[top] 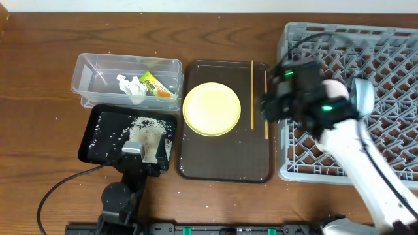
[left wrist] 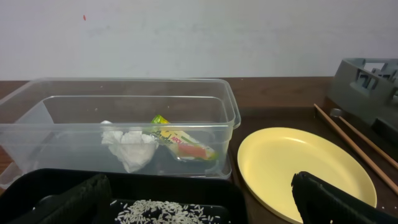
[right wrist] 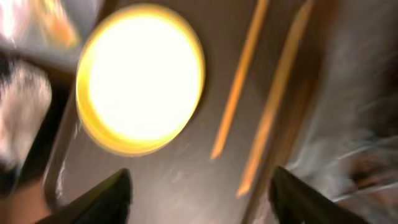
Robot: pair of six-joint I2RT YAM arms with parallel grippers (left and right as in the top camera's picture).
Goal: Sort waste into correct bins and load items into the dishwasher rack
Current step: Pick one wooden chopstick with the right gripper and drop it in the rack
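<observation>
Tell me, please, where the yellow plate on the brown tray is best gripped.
By its raised rim on the right edge, coming from above: the plate lies flat on the tray, so only the rim offers a pinch, and that edge faces the right arm's open fingers.

A dark brown wooden tabletop [top: 39, 98] fills the overhead view, its grain running side to side, with lighter streaks towards the left edge. Along its far edge a pale strip of wall [top: 163, 5] shows. From the left wrist view the wall [left wrist: 199, 37] is plain off-white, evenly lit, and meets the tabletop [left wrist: 280, 93] in a straight line. A small red mark [left wrist: 84, 17] sits high on it, left of centre.
</observation>
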